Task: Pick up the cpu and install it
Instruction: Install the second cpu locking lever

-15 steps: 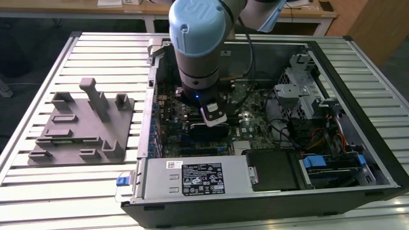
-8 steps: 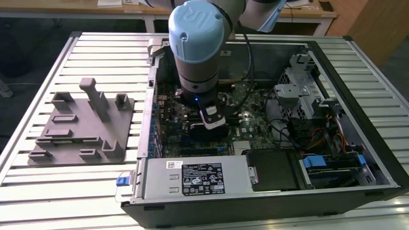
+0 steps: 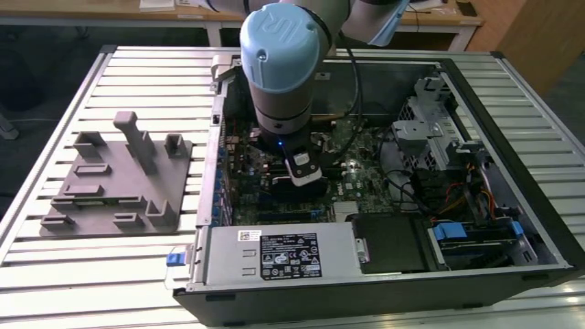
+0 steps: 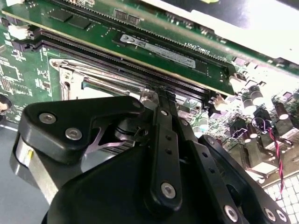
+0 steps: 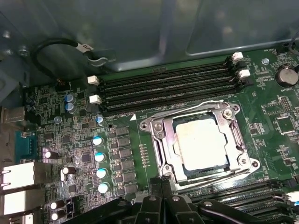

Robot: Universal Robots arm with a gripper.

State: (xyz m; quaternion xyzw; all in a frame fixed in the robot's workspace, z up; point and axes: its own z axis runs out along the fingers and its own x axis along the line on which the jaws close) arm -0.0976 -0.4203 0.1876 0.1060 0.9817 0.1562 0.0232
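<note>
The cpu point(image 5: 202, 142), a flat square chip with a pale silver top, lies inside the motherboard socket, with the metal frame point(image 5: 156, 135) around it. My gripper point(image 5: 162, 182) hovers just off one edge of that socket, its black fingers pressed together with nothing between them. In the second wrist view the gripper point(image 4: 161, 95) ends close to the socket frame point(image 4: 70, 74). In the exterior view the gripper point(image 3: 306, 179) reaches down into the open computer case point(image 3: 512, 226) over the green motherboard point(image 3: 366, 185).
A grey plastic fixture block point(image 3: 114, 181) sits on the slatted table at the exterior view's left. Memory slots point(image 5: 168, 88) run beside the socket, one with a stick point(image 4: 159, 49). A power supply point(image 3: 274, 253), drive cage point(image 3: 429, 137) and cables crowd the case.
</note>
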